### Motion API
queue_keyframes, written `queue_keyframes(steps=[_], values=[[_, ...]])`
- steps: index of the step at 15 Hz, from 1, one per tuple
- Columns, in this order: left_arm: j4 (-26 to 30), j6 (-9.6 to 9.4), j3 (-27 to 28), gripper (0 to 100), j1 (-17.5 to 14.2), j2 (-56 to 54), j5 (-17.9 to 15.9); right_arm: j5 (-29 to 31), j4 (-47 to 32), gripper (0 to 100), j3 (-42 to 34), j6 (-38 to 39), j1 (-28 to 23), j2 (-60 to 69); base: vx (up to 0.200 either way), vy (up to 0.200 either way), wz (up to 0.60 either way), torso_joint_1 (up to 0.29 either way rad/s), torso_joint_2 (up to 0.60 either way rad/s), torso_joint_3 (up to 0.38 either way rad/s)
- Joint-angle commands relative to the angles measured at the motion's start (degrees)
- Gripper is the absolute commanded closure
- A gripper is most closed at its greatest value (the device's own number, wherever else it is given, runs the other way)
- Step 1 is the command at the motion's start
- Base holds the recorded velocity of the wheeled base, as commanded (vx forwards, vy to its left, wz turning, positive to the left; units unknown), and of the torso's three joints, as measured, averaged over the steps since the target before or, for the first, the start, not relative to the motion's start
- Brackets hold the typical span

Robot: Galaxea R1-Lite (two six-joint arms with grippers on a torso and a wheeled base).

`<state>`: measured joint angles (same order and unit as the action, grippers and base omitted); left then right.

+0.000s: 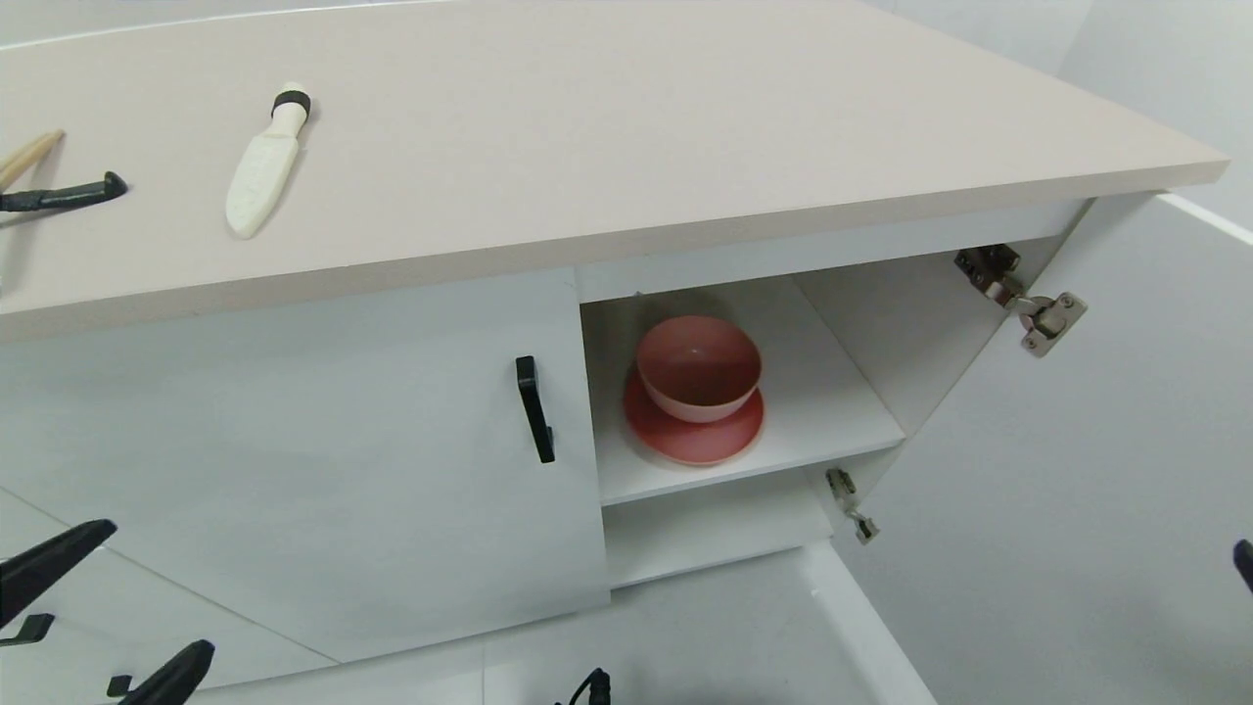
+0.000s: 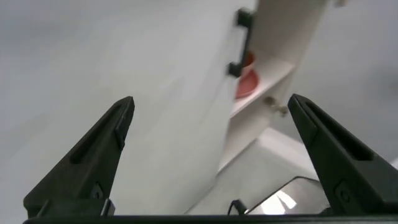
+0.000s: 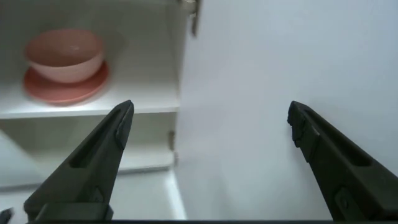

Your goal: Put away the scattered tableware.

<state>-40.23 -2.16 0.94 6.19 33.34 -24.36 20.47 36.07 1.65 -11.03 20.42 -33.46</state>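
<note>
A pink bowl (image 1: 698, 367), round and smooth-walled with a matte look, sat inside the cabinet (image 1: 294, 441) on its upper shelf (image 1: 832, 401). It stood upright on a flat, darker coral plate (image 1: 695, 436), whose rim showed all round the bowl's base. The shelf was a plain white board, and a second white board lay below it.

The cabinet's left door was shut, a smooth white panel with a slim black bar handle (image 1: 534, 409) set upright near its inner edge. The right door (image 1: 1077, 490) stood swung wide open, hung on two metal hinges (image 1: 1023, 299), one at the top of the opening and one lower down.

On the cabinet's top, a pale beige matte countertop (image 1: 636, 127) with a square edge, lay a cream blade-shaped utensil (image 1: 262, 166) with a rounded tip and a black band on its handle. Toward the cabinet's left end lay a black-handled utensil (image 1: 69, 192) and, just beside it, a light wooden stick (image 1: 29, 155).

The left gripper (image 1: 160, 587) hung low in front of the cabinet's shut door, its black tapered fingers spread wide apart with nothing between them. The right gripper (image 3: 210, 107) was before the cabinet's open side, facing the shelves and the open door, with its wedge-shaped black fingers likewise spread wide and holding nothing.
</note>
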Motion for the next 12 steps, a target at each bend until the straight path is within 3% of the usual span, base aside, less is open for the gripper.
queue_keyframes(steps=[1, 3, 5, 8, 9, 10, 12], values=[[7.4, 0.05, 0.1, 0, -5.6, -11.0, -0.3, -0.1, -1.4, 0, 0.1, -1.1, -2.7, 7.0, 0.0, 0.0, 0.0, 0.0, 0.0, 0.0], [13.7, 0.05, 0.3, 0, -5.2, -18.3, -1.1, -0.2, -1.9, 0, 0.0, -1.2, -3.5, 8.2, 0.0, 0.0, 0.0, 0.0, 0.0, 0.0], [15.4, 1.19, 0.2, 0, -5.1, -19.2, -2.1, -0.2, -4.2, 0, 0.0, -1.2, -3.5, 10.0, 0.0, 0.0, 0.0, 0.0, 0.0, 0.0], [15.4, 7.17, -0.9, 0, -3.1, -23.4, -4.5, -0.3, -8.8, 0, 0.1, -1.2, -5.0, 14.1, 0.0, 0.0, 0.0, 0.0, 0.0, 0.0], [16.9, 7.96, -0.9, 0, -3.0, -25.0, -5.4, -0.3, -9.7, 0, 0.0, -1.2, -5.4, 15.0, 0.0, 0.0, 0.0, 0.0, 0.0, 0.0], [19.5, 7.96, -0.9, 0, -3.1, -27.0, -5.6, -1.0, -10.1, 0, 0.0, -1.1, -5.5, 15.4, 0.0, 0.0, 0.0, 0.0, 0.0, 0.0], [25.3, 6.11, -0.9, 0, -4.5, -29.9, -5.4, -2.5, -10.1, 0, 0.1, -1.1, -5.6, 15.8, 0.0, 0.0, 0.0, 0.0, 0.0, 0.0]])
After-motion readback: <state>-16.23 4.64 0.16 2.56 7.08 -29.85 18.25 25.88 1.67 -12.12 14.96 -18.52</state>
